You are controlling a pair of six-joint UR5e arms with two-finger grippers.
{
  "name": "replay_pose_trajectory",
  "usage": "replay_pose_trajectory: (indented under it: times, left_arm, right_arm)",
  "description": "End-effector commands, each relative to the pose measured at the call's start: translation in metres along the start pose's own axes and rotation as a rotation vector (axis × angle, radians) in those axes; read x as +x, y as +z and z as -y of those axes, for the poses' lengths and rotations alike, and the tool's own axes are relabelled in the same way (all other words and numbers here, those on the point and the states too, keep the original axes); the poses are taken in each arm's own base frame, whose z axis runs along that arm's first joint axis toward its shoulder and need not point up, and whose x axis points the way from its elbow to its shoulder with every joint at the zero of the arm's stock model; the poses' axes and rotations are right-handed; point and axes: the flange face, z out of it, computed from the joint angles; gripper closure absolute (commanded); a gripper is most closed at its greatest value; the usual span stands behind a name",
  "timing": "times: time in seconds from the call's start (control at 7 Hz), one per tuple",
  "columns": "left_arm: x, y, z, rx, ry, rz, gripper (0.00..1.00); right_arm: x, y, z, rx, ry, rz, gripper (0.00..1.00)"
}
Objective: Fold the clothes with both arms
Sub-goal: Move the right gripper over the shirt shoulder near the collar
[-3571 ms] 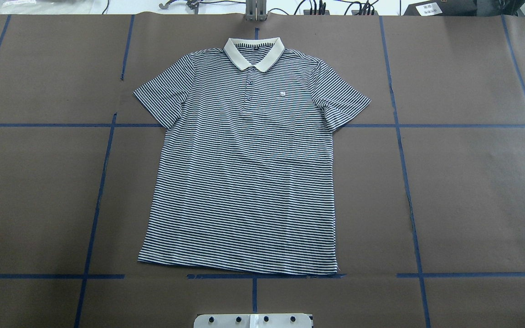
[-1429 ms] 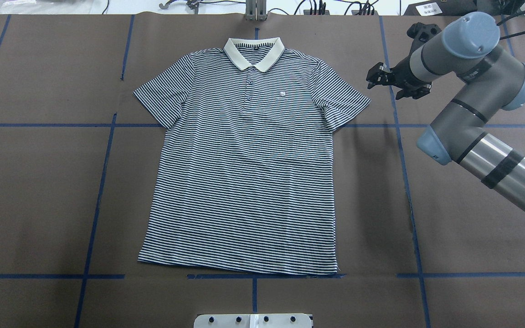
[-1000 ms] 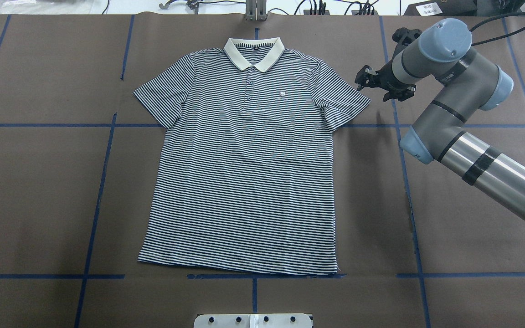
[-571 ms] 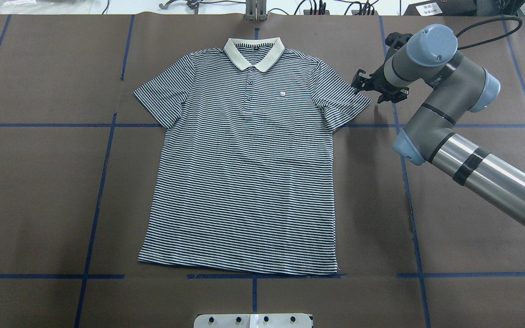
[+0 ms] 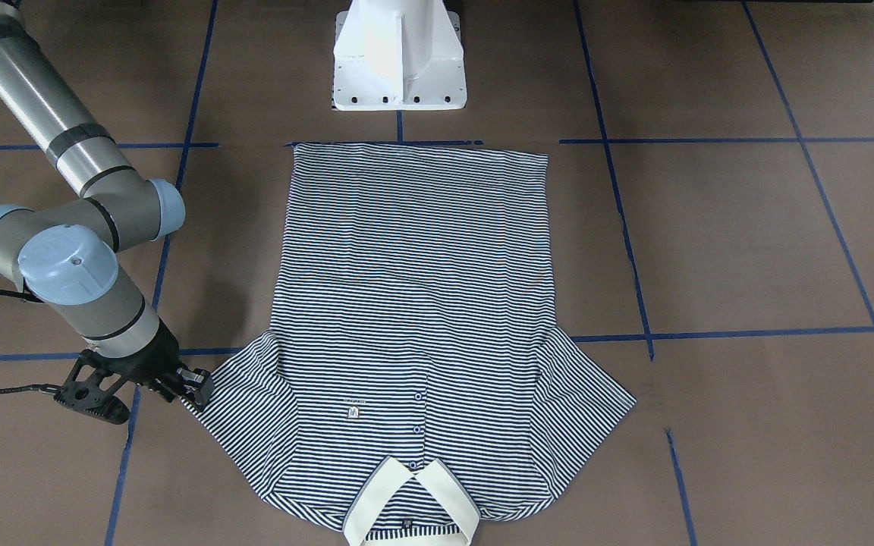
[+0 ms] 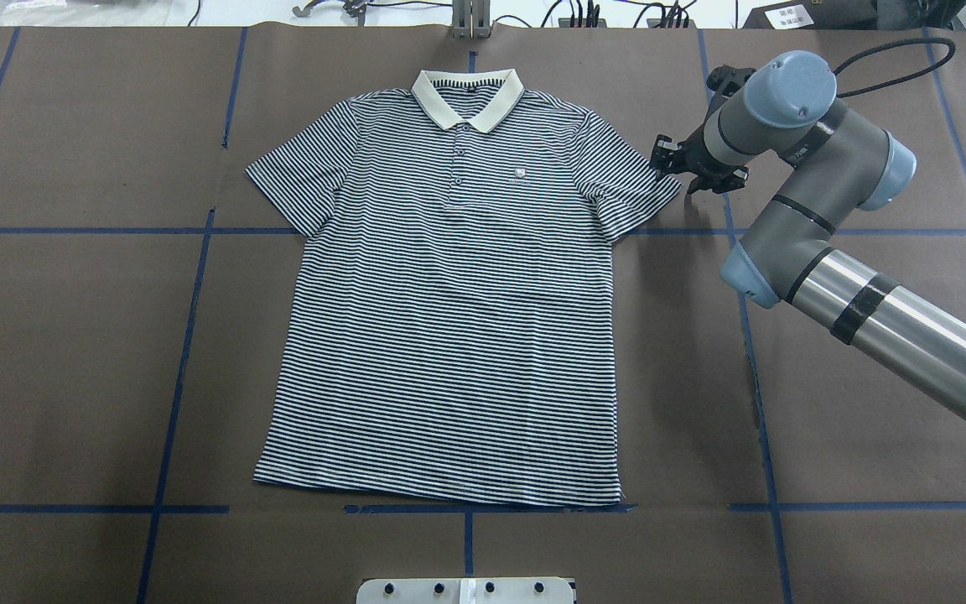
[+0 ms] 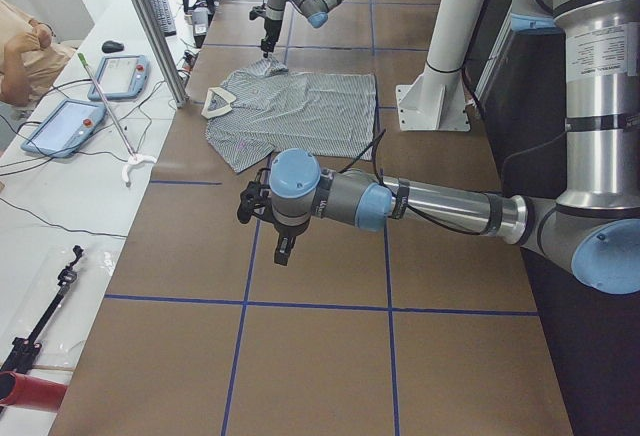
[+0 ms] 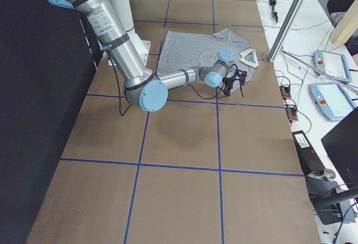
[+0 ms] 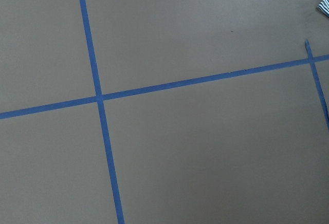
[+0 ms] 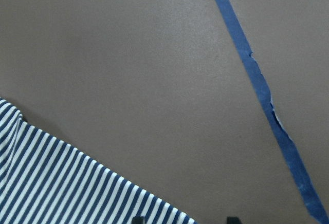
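Note:
The striped polo shirt [image 6: 449, 319] lies flat and face up on the brown table, its cream collar [image 6: 468, 96] towards the far edge. My right gripper [image 6: 672, 162] is low at the outer tip of the sleeve [image 6: 630, 180] on the overhead view's right. It is closing, about half open: in the right wrist view the two fingertips stand apart at the bottom edge, with the sleeve hem [image 10: 67, 183] just reaching between them. The same gripper [image 5: 196, 385] touches the sleeve tip in the front-facing view. My left gripper [image 7: 282, 248] hangs over bare table well clear of the shirt [image 7: 290, 106]. I cannot tell whether it is open.
Blue tape lines [image 6: 739, 252] grid the brown table cover. The white pedestal base [image 5: 399, 57] stands at the shirt's hem end. A side bench with tablets [image 7: 70, 121] and cables runs along the collar side, and a person's arm [image 7: 25, 51] rests there.
The right arm came into view from the right and moved its gripper leftward and down to the sleeve tip. The shirt has not moved.

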Motion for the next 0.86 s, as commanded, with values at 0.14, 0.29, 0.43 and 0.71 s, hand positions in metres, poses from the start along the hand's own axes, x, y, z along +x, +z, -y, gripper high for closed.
replay_pose_trajectory:
  times: [0.14, 0.29, 0.43, 0.71]
  left_arm:
    - [0.000, 0.000, 0.000, -0.001, -0.001, 0.000, 0.00]
    - [0.000, 0.000, 0.000, 0.000, 0.000, 0.000, 0.00]
    - [0.000, 0.000, 0.000, -0.001, -0.001, 0.000, 0.00]
    - [-0.001, 0.001, -0.001, -0.002, -0.002, 0.000, 0.00]
  right_arm:
    - [-0.009, -0.010, -0.004, -0.001, -0.012, 0.027, 1.00]
    - [-0.026, -0.017, -0.019, -0.006, -0.033, 0.056, 1.00]
    - [-0.056, -0.024, -0.037, -0.015, -0.060, 0.091, 1.00]
    - [-0.114, -0.033, -0.054, 0.014, -0.015, 0.124, 1.00]
